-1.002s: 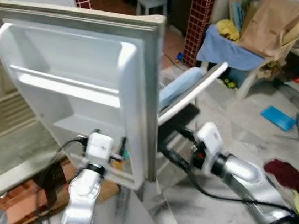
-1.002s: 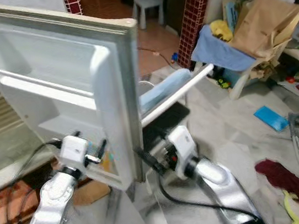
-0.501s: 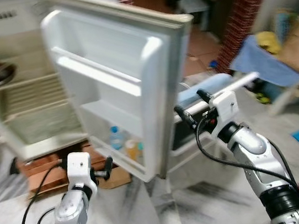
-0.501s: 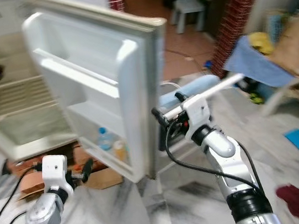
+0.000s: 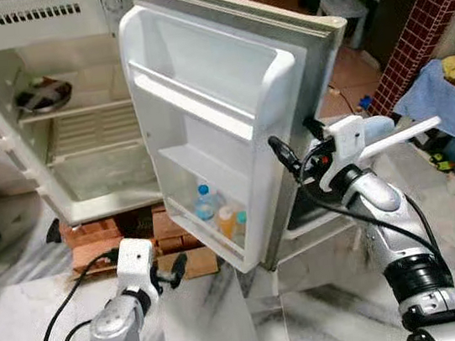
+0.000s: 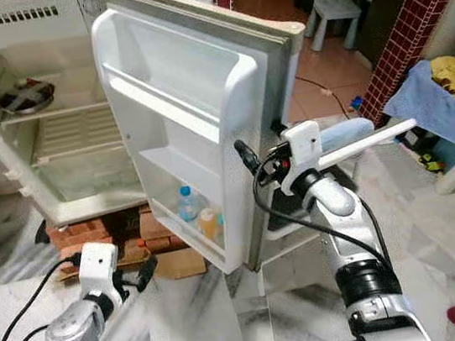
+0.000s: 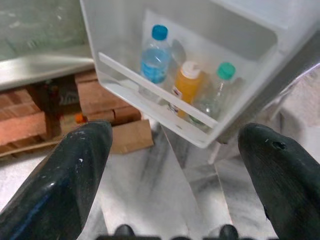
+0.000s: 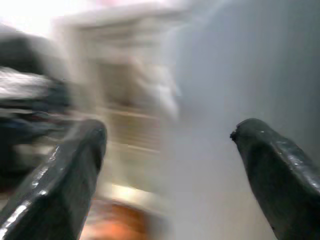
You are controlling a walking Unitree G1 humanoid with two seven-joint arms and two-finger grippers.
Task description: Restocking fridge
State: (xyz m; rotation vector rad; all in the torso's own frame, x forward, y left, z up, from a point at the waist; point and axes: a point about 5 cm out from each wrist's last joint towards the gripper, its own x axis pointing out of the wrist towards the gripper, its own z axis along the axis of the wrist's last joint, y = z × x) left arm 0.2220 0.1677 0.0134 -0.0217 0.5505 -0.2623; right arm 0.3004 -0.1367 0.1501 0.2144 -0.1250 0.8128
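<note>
Your fridge door (image 5: 230,128) stood swung wide in the middle of the left eye frame, its inner shelves facing the lower left and its outer face and free edge turned to the right. The cabinet (image 5: 76,115) sat open in the upper left, with a dark dish (image 5: 43,95) on its top shelf.

Your right gripper (image 5: 296,145) was the nearer tool to the door: it sat right of centre, just beside the door's free edge on the outer side, fingers spread apart and holding nothing. Whether a fingertip touched the edge could not be told, since its wrist view was blurred.

Your left gripper (image 5: 173,269) was low in the lower left of the frame, also spread and empty, pointing forward and down, below the door's bottom rack (image 7: 155,87). That rack, in the upper middle of the left wrist frame, held three upright bottles in a row: a blue-capped water bottle (image 7: 155,57), an orange bottle (image 7: 186,85) and a green-capped bottle (image 7: 217,90). The rack lay above and ahead of that gripper, clearly apart from it.

Any move on the door looked like the right arm's job; the rack belonged to the left.
</note>
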